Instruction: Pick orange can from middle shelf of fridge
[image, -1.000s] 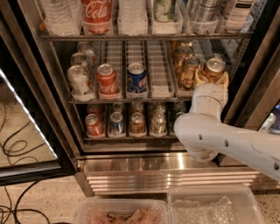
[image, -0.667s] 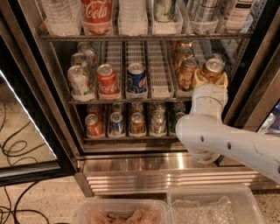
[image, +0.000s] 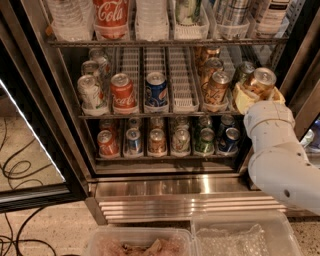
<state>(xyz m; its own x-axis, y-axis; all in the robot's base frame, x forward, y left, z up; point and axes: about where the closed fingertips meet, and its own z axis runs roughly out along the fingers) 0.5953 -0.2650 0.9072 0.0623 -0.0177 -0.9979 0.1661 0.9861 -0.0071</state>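
My gripper (image: 259, 91) is at the right end of the middle shelf (image: 183, 95) of the fridge (image: 190, 189), shut on an orange can (image: 261, 80). The can stands upright between the yellowish fingers (image: 242, 99), at the shelf's front right, near the black door frame. Several more orange cans (image: 216, 88) stand in a lane just left of it. A green can (image: 243, 70) is behind it. A red Coca-Cola can (image: 122, 91), a blue can (image: 156, 89) and silver cans (image: 88, 93) stand further left. My white arm (image: 280, 160) reaches up from the lower right.
The rack above holds bottles, one a Coca-Cola bottle (image: 111, 17). The lower shelf holds a row of cans (image: 157, 141). The open glass door (image: 30, 150) is at the left. Cables (image: 20, 170) lie on the floor. Clear plastic tubs (image: 240, 235) are at the bottom.
My gripper and the orange can in it have shifted a little to the right, toward the door frame. The arm now covers less of the lower shelf.
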